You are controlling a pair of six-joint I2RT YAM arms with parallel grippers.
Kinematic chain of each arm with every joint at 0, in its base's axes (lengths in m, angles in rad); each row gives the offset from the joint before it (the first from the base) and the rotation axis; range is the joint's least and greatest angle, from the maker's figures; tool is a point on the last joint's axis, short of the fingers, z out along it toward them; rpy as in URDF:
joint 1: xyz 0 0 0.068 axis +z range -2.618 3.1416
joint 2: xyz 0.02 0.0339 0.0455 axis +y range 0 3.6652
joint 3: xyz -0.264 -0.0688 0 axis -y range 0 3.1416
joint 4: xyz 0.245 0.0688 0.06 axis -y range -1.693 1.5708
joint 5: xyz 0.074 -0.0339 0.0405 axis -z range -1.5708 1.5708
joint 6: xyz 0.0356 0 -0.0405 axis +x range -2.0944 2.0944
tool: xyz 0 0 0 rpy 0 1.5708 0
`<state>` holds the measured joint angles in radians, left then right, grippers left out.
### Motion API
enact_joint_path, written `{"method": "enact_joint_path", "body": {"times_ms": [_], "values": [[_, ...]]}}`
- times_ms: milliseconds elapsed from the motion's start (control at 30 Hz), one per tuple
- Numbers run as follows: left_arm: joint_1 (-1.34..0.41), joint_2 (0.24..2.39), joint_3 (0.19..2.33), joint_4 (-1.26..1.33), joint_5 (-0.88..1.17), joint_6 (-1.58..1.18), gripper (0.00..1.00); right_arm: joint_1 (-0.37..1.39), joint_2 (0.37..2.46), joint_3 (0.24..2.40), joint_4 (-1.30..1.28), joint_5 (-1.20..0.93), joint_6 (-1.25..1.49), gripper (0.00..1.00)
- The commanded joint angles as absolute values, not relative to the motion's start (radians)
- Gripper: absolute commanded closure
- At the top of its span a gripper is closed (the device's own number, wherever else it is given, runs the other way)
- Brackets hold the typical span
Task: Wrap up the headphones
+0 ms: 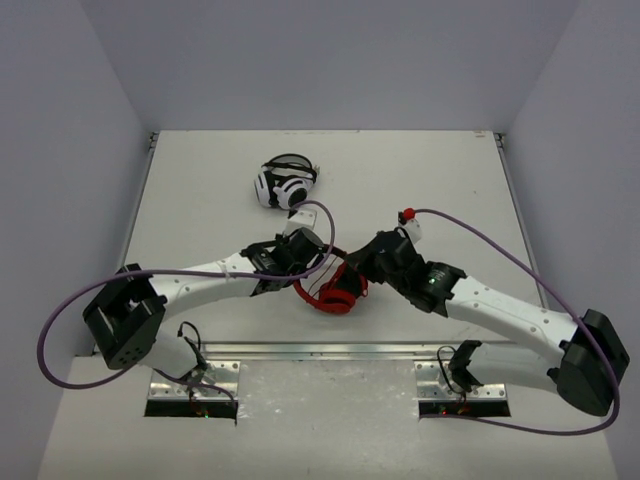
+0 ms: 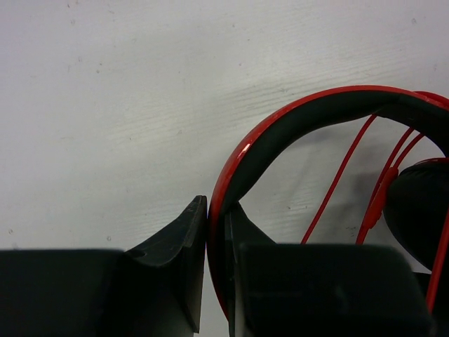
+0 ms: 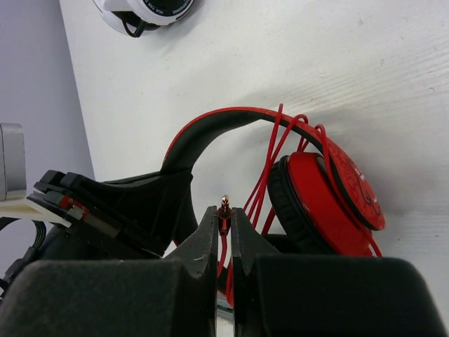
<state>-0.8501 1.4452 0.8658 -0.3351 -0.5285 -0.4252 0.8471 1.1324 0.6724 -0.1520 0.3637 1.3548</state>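
Tightly, headphones between left gripper fingers.

The top view looks steeply down from high above the near edge and takes in the whole table. The left wrist view sits low and very close to the tabletop, the right one higher. Each shares the headphones with the top view, where they lie at frame centre.
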Motion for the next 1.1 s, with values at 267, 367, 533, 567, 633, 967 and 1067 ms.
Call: {"method": "enact_joint_path", "body": {"times_ms": [267,367,533,567,633,967,1067], "values": [[-0.842,1.379,0.810,-0.196,-0.589,-0.468,1.00,0.747,1.066,0.718,-0.186,0.335,1.312,0.99],[-0.842,1.342,0.781,-0.170,-0.591,-0.471,1.00,0.664,1.089,0.712,-0.189,0.234,1.278,0.99],[-0.842,1.270,0.739,-0.101,-0.555,-0.431,1.00,0.618,1.201,0.784,-0.202,0.131,1.143,0.99],[-0.842,1.250,0.735,-0.094,-0.549,-0.428,1.00,0.617,1.228,0.832,-0.224,0.112,1.120,0.99],[-0.844,1.233,0.719,-0.080,-0.526,-0.408,1.00,0.615,1.284,0.862,-0.225,0.088,1.062,0.99],[-0.842,1.177,0.721,-0.115,-0.486,-0.367,1.00,0.571,1.331,0.879,-0.199,0.031,1.008,0.99],[-0.842,1.152,0.719,-0.117,-0.483,-0.365,1.00,0.566,1.367,0.887,-0.192,-0.009,1.005,0.99]]}}
